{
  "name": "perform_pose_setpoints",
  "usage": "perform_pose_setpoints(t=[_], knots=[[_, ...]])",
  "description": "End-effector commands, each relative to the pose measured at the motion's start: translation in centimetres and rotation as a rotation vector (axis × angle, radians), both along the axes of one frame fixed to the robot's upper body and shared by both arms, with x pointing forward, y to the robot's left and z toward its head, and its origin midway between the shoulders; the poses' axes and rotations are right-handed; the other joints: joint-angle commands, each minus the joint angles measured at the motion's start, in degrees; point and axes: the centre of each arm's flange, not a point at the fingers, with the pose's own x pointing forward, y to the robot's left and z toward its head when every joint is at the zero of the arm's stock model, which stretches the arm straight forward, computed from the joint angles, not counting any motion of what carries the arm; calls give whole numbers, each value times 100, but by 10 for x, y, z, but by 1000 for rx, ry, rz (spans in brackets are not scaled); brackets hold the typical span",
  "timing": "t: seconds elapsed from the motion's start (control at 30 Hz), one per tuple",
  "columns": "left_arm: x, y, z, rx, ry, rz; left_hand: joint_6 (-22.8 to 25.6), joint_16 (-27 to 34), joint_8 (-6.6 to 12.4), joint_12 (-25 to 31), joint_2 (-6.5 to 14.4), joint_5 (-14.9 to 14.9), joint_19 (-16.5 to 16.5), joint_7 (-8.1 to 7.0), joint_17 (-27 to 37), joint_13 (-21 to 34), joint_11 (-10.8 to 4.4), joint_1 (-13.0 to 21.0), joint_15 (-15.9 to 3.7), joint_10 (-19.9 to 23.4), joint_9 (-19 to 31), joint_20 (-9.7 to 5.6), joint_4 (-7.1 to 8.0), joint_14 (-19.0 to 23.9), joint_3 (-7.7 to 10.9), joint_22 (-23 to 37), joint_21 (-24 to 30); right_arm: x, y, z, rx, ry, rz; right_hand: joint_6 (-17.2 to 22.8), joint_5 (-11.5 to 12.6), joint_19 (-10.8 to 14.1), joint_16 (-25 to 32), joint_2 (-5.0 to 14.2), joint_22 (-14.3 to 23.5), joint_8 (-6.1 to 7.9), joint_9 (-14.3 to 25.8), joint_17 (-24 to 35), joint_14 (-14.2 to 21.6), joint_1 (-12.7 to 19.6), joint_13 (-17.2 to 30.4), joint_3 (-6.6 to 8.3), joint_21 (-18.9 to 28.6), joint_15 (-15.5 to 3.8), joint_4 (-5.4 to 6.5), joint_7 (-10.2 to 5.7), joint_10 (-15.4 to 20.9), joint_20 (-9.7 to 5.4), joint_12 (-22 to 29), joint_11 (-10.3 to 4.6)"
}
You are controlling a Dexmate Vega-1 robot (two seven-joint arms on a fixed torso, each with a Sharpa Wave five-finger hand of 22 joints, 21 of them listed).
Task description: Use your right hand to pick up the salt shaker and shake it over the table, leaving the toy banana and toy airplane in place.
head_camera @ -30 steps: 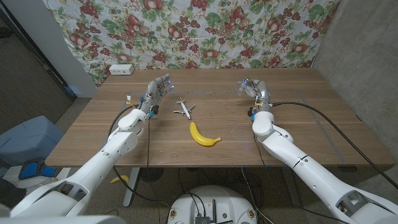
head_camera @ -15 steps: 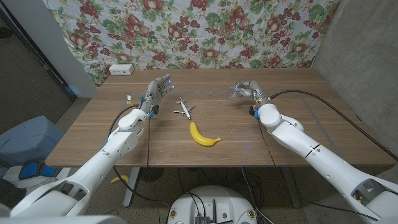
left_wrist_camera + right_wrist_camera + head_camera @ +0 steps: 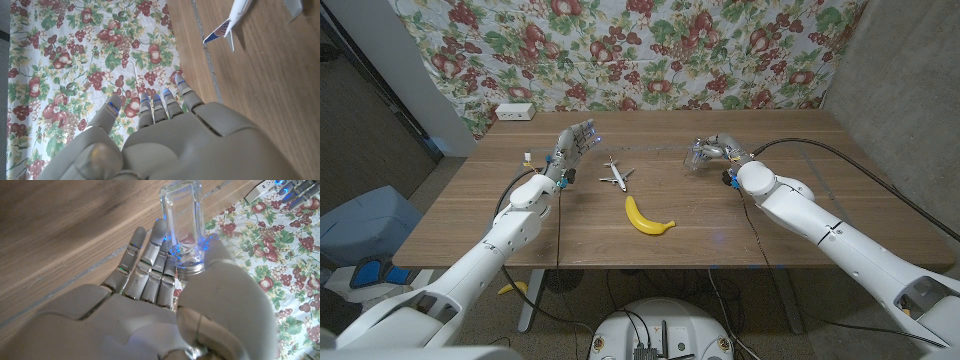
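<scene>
My right hand [image 3: 715,151] is raised over the table [image 3: 820,205], arm stretched in from my right, fingers [image 3: 150,265] and thumb closed on the salt shaker [image 3: 183,220]. The clear shaker lies along my fingers, metal cap toward my palm, base pointing past my fingertips. My left hand [image 3: 573,143] holds nothing, fingers apart.

Even, soft indoor light; sharp head view (wrist close-ups slightly blurred).
</scene>
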Motion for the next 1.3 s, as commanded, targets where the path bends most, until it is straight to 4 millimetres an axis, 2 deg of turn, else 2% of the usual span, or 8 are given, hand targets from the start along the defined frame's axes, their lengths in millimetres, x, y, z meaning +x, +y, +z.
perform_pose_setpoints(t=[0.03,0.83,1.3], knots=[[-1,0,0,0,0,0,45,4,24,41,342,25,54,4,18,9,-18,-56,-4,32,12,-8,9,57,33,25,-7,-8,-2,-7,84,-92,-56,294,40,4,-22,707,13,23,106,17,46,727,25,563,23,-232,19,-248,632,-596,25,-613],[-5,-1,-2,-4,-2,10,66,5,14,37,343,25,57,23,17,10,6,-53,-12,39,14,-13,12,61,35,26,-7,-22,-3,-35,520,-317,-288,287,36,37,-30,715,12,-6,99,15,57,729,9,575,41,-230,17,-214,672,-565,0,-587],[-5,-1,-2,-5,-4,7,67,5,8,32,344,25,62,23,17,10,-6,-51,-10,36,15,-19,13,61,35,26,-5,-21,-5,-34,497,-310,-263,290,27,38,-26,707,11,-16,109,20,69,722,7,574,46,-222,15,-201,676,-553,-15,-583]])
